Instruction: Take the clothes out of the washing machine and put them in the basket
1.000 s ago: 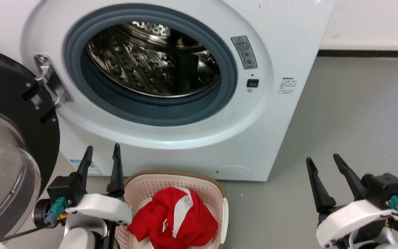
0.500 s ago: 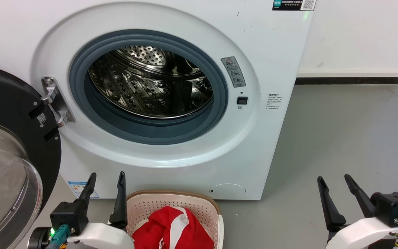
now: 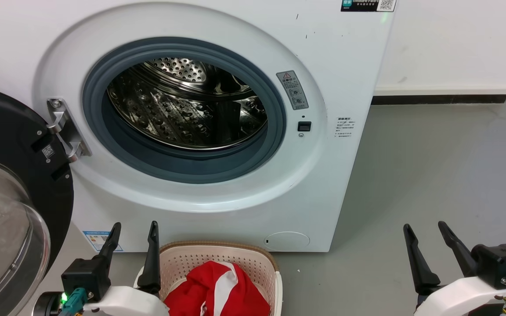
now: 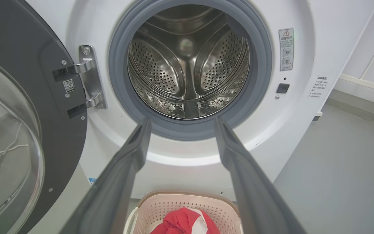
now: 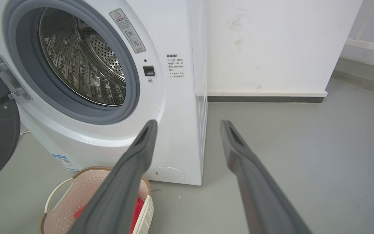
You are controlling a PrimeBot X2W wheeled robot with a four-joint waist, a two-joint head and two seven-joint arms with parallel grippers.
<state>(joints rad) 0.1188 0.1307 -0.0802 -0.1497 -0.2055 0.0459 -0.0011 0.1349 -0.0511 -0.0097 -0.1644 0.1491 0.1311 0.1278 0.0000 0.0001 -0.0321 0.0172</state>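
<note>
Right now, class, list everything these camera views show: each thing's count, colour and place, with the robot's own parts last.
washing machine: one, white, straight ahead.
door: one, black-framed glass, swung open at left.
drum: one, steel, no clothes visible inside.
warning sticker: one, grey, right of the opening.
basket: one, cream with brown rim, on the floor before the machine.
clothes: one heap, red with white band, in the basket.
floor: grey.
left gripper: one, dark fingers, open, at the basket's left.
right gripper: one, dark fingers, open, lower right.
</note>
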